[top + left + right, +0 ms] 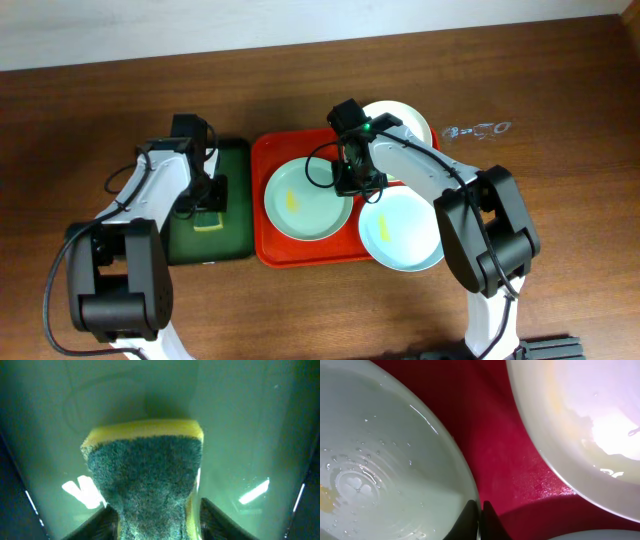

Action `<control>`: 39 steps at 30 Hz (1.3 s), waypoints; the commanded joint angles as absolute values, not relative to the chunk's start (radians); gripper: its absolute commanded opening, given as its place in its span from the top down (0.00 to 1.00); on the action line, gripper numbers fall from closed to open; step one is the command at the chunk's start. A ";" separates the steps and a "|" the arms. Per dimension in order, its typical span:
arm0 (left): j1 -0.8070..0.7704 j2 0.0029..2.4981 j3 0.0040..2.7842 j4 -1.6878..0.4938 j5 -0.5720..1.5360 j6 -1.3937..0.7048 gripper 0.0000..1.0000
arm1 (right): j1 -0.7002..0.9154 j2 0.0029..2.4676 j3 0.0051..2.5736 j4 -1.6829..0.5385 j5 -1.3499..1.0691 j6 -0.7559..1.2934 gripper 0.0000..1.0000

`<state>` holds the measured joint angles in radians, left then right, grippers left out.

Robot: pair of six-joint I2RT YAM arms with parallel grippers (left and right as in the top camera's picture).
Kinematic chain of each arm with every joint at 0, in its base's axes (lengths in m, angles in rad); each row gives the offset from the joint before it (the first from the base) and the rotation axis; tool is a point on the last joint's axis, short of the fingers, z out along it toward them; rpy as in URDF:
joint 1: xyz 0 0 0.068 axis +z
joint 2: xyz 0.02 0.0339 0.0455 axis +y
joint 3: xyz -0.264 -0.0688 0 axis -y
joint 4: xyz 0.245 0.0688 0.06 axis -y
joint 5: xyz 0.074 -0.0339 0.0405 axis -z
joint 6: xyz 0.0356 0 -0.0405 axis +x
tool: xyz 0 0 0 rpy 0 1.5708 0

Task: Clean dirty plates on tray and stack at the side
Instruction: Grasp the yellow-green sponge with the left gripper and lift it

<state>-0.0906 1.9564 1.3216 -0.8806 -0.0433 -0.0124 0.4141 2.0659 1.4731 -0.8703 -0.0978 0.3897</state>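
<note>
While L fingers [214, 519] gripped the sponge [145, 480] over the green tray [228, 238], R fingers [492, 525] sat closed on the right rim of the mint plate [305, 205] in the red tray [262, 152], plate body lying leftward of them, twd the sponge, R arm nearer.

Three plates [300, 205] on the tray [262, 160], sponge [210, 222] on smaller tray [235, 160] just left.

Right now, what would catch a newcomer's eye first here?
A large orange-red plastic tray in the middle carries three round plates, two pale mint and one cream. The right tool pinches the rim of the left mint plate. On a dark green tray to the left, the left tool squeezes a yellow-and-green sponge.
</note>
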 commanded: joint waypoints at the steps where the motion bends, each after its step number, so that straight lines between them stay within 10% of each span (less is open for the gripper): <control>1: -0.088 1.968 1.312 -0.868 -0.049 -0.007 0.74 | 0.419 2.071 1.464 -0.874 -0.085 0.402 0.96; 4: -0.088 1.968 1.311 -0.868 -0.049 -0.007 0.57 | 0.419 2.071 1.464 -0.874 -0.085 0.402 0.96; 7: -0.089 1.968 1.309 -0.868 -0.048 -0.007 0.68 | 0.419 2.071 1.464 -0.874 -0.085 0.402 0.96; 10: -0.090 1.968 1.312 -0.868 0.004 -0.006 1.00 | 0.419 2.071 1.464 -0.883 -0.085 0.402 0.96; 39: -0.105 1.720 1.552 -1.075 0.000 -0.066 1.00 | 0.391 2.071 1.464 -0.892 -0.150 0.473 0.95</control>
